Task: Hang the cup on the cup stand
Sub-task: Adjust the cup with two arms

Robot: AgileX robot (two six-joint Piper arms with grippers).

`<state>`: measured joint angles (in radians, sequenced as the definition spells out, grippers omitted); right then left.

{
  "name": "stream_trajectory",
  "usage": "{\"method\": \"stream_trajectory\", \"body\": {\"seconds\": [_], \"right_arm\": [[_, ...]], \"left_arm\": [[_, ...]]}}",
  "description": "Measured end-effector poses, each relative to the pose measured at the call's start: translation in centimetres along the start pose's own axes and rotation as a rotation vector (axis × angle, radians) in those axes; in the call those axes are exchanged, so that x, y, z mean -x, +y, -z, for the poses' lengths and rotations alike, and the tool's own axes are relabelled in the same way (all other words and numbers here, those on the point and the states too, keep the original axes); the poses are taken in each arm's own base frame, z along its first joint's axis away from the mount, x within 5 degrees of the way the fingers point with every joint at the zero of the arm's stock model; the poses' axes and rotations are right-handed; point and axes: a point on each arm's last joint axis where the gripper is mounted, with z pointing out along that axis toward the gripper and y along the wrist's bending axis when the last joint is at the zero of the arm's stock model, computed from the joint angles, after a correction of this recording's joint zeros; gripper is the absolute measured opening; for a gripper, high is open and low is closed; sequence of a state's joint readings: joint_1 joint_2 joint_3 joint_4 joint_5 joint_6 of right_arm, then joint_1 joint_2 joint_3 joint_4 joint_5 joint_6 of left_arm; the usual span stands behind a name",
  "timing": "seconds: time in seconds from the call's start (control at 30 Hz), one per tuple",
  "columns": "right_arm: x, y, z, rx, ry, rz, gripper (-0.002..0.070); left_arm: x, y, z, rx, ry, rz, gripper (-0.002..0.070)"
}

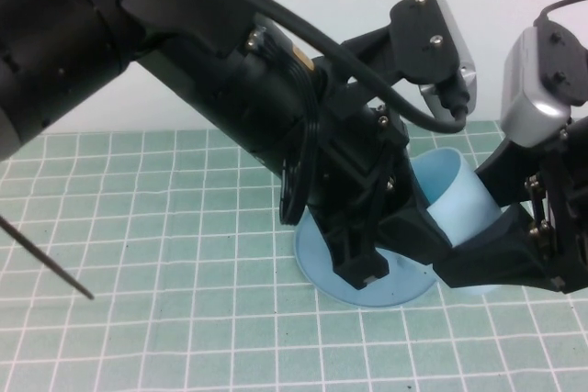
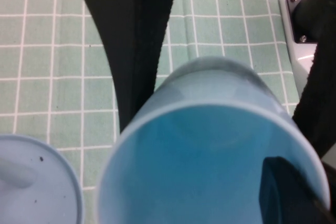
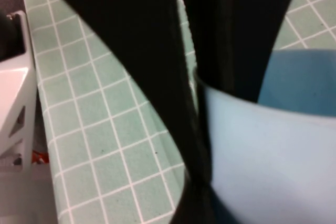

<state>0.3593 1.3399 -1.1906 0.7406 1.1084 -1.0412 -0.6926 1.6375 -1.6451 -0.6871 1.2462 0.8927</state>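
Overhead, the left claw (image 1: pixel 390 245) reached down over the cup stand (image 1: pixel 317 273), meeting the right claw (image 1: pixel 514 259) at the cup (image 1: pixel 455 195). Left wrist: one finger (image 2: pixel 286 192) sat inside the cup (image 2: pixel 210 156). Right wrist: its finger (image 3: pixel 178 103) pressed the cup (image 3: pixel 268 150) wall above the tabletop (image 3: pixel 105 129).

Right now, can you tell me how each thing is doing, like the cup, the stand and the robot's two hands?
cup: lifted off the mat, tilted, gripped by the left gripper.
cup stand: flat on the mat; its pegs are hidden behind the left arm.
left gripper: above the stand, shut on the cup, one finger inside the rim.
right gripper: beside the stand, wide open, a finger against the cup's wall.
green grid mat: lies flat under everything.
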Motion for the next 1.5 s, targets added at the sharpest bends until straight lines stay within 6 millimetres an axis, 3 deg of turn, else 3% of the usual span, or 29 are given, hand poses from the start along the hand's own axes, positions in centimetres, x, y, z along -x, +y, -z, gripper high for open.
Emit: {"method": "stream_trajectory", "body": {"seconds": [0.13,0.23,0.37,0.8,0.97,1.17,1.5], "right_arm": [[-0.1,-0.1,0.0,-0.003,0.007,0.021,0.0576],[-0.1,-0.1,0.0,-0.004,0.007,0.011,0.0653],[-0.1,-0.1,0.0,-0.001,0.008,-0.008,0.0686],[0.1,0.0,0.7,-0.054,0.003,-0.033,0.0695],[0.1,2.0,2.4,-0.059,0.010,-0.029,0.0695],[-0.4,2.4,3.6,-0.159,0.046,-0.122,0.0695],[-1.7,3.3,3.8,-0.134,0.121,-0.279,0.0695]], "left_arm": [[0.0,0.1,-0.2,-0.006,0.003,0.003,0.0020],[0.0,0.1,-0.2,-0.005,0.005,0.002,0.0017],[-0.1,0.1,-0.2,-0.003,0.008,-0.001,0.0017],[-0.8,1.3,0.8,0.028,-0.001,0.040,0.0020],[-1.3,2.9,1.5,0.071,-0.045,0.097,0.0010],[-0.5,3.0,1.9,0.056,-0.154,0.132,0.0009],[0.7,3.0,2.2,0.028,-0.299,0.194,0.0009]]}}
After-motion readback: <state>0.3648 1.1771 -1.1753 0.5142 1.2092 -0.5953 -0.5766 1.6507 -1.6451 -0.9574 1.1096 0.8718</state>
